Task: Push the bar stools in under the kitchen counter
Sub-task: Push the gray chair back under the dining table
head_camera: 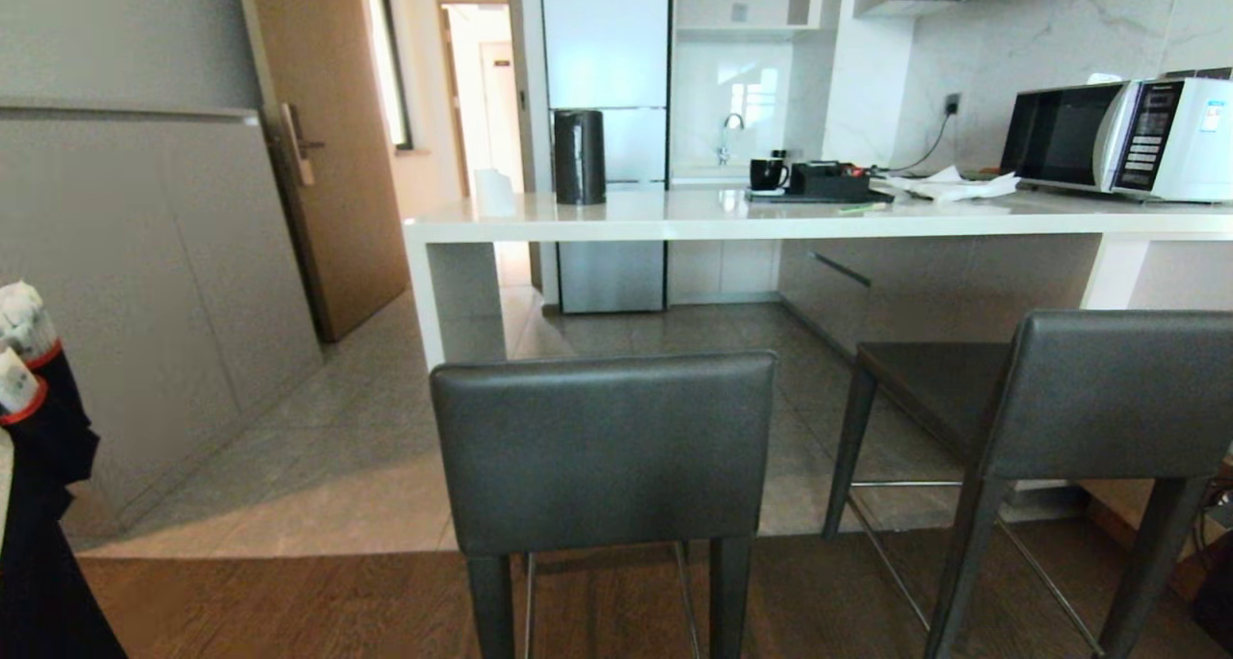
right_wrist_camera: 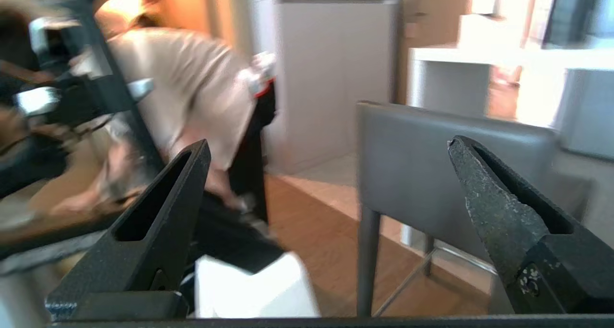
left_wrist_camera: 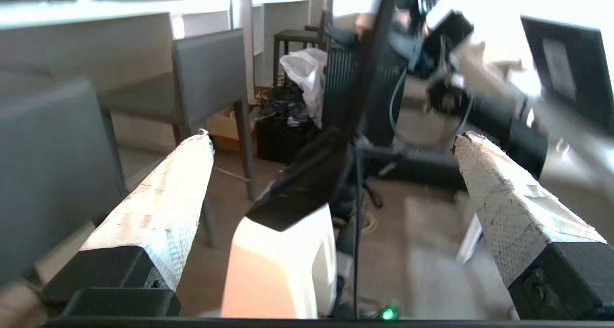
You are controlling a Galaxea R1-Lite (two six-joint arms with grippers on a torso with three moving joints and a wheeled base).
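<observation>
Directly ahead stood two stools, the left stool [head_camera: 602,447] and right stool [head_camera: 1060,399], backrests toward the robot, short of the worktop [head_camera: 771,218]. Left tool [left_wrist_camera: 331,146] and right tool [right_wrist_camera: 328,148] were wide open, empty, clear of both.

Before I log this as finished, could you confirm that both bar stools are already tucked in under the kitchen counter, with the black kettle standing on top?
Not quite: in the head view both bar stools stand out from the kitchen counter, not tucked under. The black kettle does stand on top.
</observation>
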